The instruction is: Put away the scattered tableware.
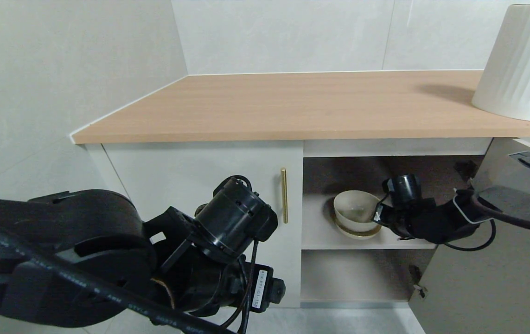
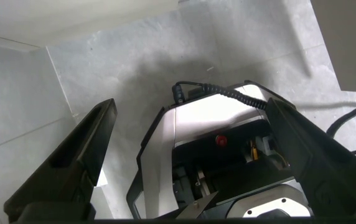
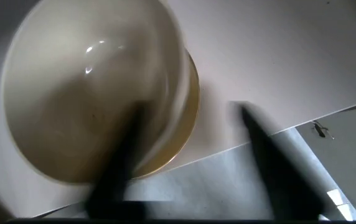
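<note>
Right gripper (image 3: pixel 189 115) is standing open at the glossy, round cream bowl (image 3: pixel 84 81), which is sitting on a gold-edged plate (image 3: pixel 193 93); left gripper (image 2: pixel 192 107) is gaping wide.

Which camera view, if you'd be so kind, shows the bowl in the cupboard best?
The head view: the bowl rests on a plate on the cupboard shelf, nearly unobstructed. The right wrist view has it close but partly behind the right gripper; the left wrist view faces the floor.

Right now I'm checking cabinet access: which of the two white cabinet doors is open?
The right-hand white cabinet door, swung outward to expose the shelves with the cream bowl; the left door, with the brass bar handle, is shut.
</note>
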`<state>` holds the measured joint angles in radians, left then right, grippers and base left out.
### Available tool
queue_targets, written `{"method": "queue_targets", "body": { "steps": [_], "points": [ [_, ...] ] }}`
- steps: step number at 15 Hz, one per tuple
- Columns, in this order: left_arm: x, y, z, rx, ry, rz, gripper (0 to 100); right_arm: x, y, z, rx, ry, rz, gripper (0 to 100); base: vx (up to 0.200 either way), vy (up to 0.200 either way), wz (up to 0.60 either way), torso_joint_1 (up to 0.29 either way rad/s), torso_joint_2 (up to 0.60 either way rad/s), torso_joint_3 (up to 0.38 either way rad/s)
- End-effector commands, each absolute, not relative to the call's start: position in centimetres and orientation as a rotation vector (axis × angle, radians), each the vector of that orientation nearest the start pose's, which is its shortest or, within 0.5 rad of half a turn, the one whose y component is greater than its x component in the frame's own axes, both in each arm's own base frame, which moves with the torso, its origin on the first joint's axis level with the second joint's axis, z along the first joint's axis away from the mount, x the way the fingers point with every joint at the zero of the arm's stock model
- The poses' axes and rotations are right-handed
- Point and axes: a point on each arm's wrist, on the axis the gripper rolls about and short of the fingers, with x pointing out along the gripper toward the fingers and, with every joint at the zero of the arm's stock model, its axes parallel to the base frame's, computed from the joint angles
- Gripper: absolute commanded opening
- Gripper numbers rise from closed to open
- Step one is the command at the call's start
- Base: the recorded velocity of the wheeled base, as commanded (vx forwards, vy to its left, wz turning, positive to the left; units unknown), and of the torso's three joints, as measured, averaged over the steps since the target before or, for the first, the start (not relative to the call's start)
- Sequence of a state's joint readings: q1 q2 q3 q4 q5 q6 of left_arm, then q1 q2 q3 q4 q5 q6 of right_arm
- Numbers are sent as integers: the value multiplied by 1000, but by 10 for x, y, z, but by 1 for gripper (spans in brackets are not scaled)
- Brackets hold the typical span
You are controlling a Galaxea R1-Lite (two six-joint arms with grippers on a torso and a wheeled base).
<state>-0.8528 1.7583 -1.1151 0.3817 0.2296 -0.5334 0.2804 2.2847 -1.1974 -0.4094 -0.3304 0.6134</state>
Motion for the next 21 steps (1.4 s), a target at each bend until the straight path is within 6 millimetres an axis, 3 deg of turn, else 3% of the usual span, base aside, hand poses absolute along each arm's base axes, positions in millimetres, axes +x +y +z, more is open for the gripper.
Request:
{"method": "queue_targets", "body": {
  "steps": [1,8,11,13,16,19,21],
  "points": [
    [197,-218,163,53,997,-307,100,408,110,42,386,609,-243,100,0,0,0,0,0,0],
    [198,-216,165,52,983,-293,100,403,111,48,381,613,-238,100,0,0,0,0,0,0],
    [203,-188,199,-51,879,-242,100,377,118,77,385,603,-163,100,0,0,0,0,0,0],
    [196,-174,216,-92,826,-242,100,349,123,97,373,642,-69,100,0,0,0,0,0,0],
    [178,-141,249,-178,720,-232,100,284,119,147,336,682,76,100,0,0,0,0,0,0],
    [161,-112,254,-227,685,-214,100,223,102,189,241,685,236,100,0,0,0,0,0,0],
    [151,-99,251,-234,675,-195,100,199,94,200,231,685,283,100,0,0,0,0,0,0]
  ]
}}
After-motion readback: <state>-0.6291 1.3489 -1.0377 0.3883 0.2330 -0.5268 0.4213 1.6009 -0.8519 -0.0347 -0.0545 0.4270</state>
